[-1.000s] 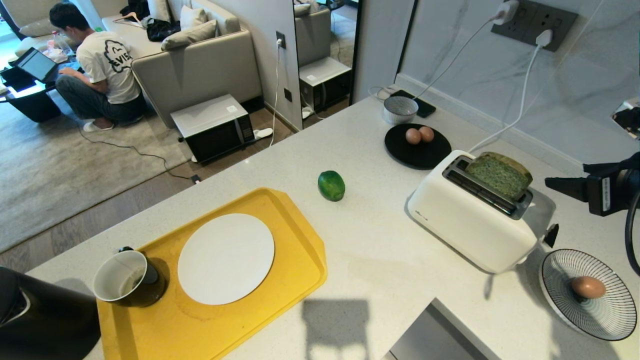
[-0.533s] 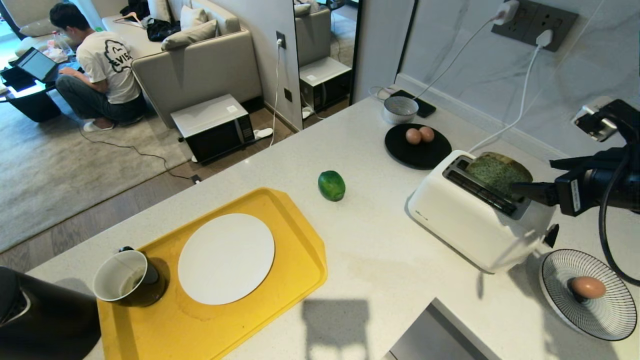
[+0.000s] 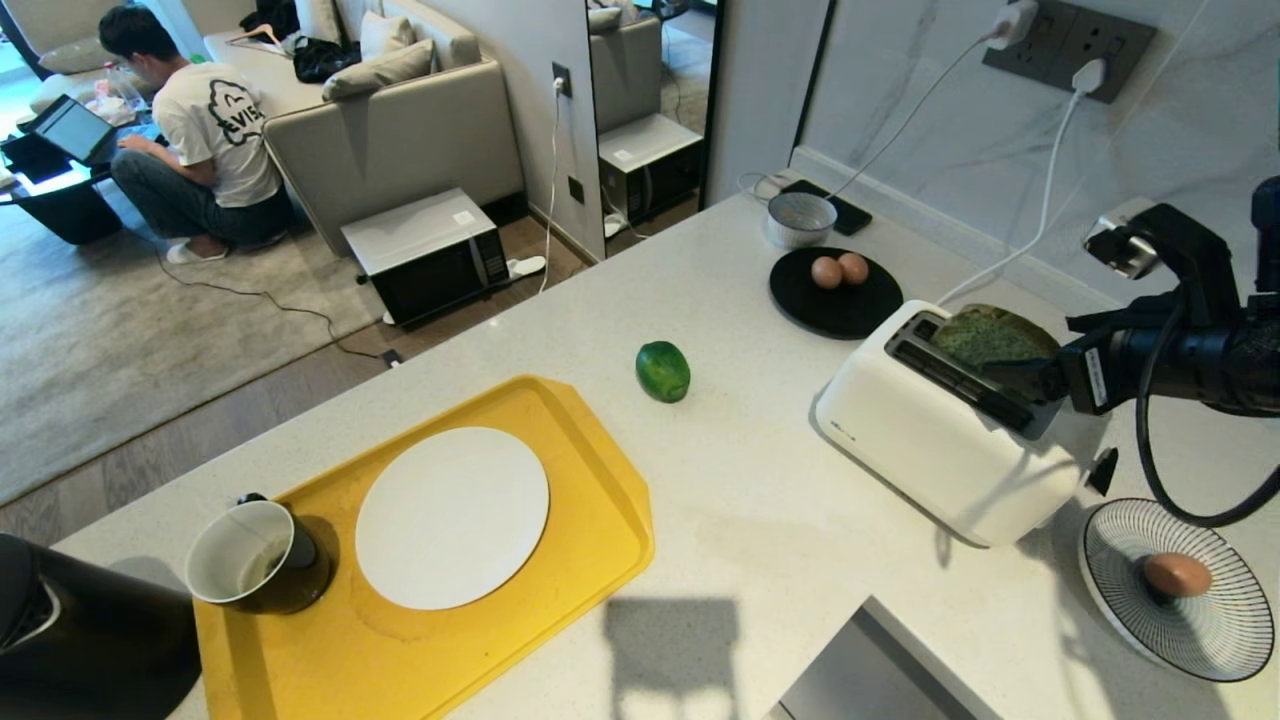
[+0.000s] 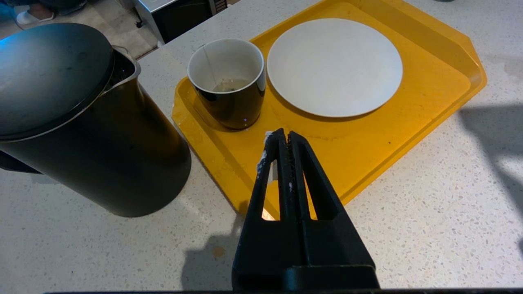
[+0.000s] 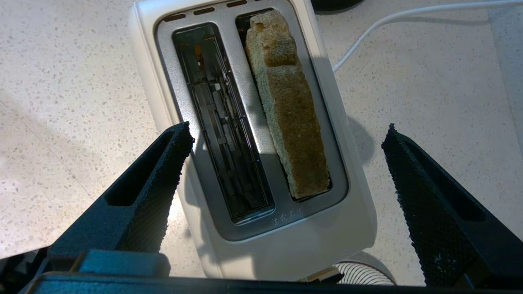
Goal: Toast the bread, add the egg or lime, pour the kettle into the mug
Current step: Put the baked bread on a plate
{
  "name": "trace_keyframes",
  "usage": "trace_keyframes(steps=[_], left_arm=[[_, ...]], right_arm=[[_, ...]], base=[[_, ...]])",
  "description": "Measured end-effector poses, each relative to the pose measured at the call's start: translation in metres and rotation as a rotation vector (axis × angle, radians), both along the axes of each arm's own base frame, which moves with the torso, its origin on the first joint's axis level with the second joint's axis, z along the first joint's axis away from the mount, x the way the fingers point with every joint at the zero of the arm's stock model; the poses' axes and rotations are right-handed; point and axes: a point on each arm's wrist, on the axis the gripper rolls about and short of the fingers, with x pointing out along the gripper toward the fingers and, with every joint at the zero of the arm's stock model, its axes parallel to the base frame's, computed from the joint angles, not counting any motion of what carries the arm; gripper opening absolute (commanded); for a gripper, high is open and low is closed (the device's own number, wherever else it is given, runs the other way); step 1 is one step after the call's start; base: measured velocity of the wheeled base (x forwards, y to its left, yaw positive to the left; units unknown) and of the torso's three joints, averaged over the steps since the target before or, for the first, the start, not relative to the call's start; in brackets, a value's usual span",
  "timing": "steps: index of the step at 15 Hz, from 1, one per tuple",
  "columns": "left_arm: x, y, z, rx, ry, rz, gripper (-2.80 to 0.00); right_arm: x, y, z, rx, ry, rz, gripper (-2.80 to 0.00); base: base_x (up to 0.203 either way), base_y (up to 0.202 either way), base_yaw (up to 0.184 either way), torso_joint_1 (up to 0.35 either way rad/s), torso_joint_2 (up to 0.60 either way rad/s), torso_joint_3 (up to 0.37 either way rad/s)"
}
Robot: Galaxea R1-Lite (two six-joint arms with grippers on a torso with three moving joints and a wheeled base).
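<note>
The bread [image 3: 990,338] [image 5: 286,110] stands upright in the toaster's [image 3: 940,450] [image 5: 261,237] far slot, and the near slot is empty. My right gripper [image 3: 1030,372] [image 5: 287,127] hovers over the toaster's right end, open wide, its fingers straddling the body without touching the bread. The lime [image 3: 663,371] lies on the counter. On the yellow tray [image 3: 600,470] [image 4: 408,130] stand the mug [image 3: 258,557] [image 4: 226,81] and a white plate [image 3: 452,517]. The black kettle [image 3: 80,640] [image 4: 81,122] stands left of the tray. My left gripper [image 4: 284,134] is shut and empty above the tray's near edge.
Two eggs lie on a black plate [image 3: 835,310] behind the toaster, and one egg [image 3: 1177,575] lies on a striped plate [image 3: 1220,640] at the right. A grey bowl [image 3: 800,218] and power cords are by the marble wall. A person sits on the floor far left.
My right arm has swung in from the right edge to above the toaster, and its gripper has opened wider. The left arm and the objects have stayed still.
</note>
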Motion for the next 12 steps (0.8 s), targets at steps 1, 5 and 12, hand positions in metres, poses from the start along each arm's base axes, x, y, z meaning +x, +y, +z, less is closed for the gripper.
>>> trace_keyframes(steps=[1,5,12], left_arm=[[0.0000,0.0000,0.0000,0.000,0.000,0.000,-2.80],[0.0000,0.0000,0.0000,0.000,0.000,0.000,-2.80],[0.0000,0.0000,0.0000,0.000,0.000,0.000,-2.80]], right_arm=[[0.0026,0.0001,-0.0009,0.000,0.003,0.000,0.00],[0.0100,0.0002,-0.0045,-0.001,0.016,-0.002,-2.80],[0.0095,0.0000,-0.0036,-0.001,0.013,-0.012,-2.80]], base=[[0.000,0.000,0.000,0.000,0.00,0.000],[0.000,0.000,0.000,0.000,0.00,0.000],[0.000,0.000,0.000,0.000,0.00,0.000]])
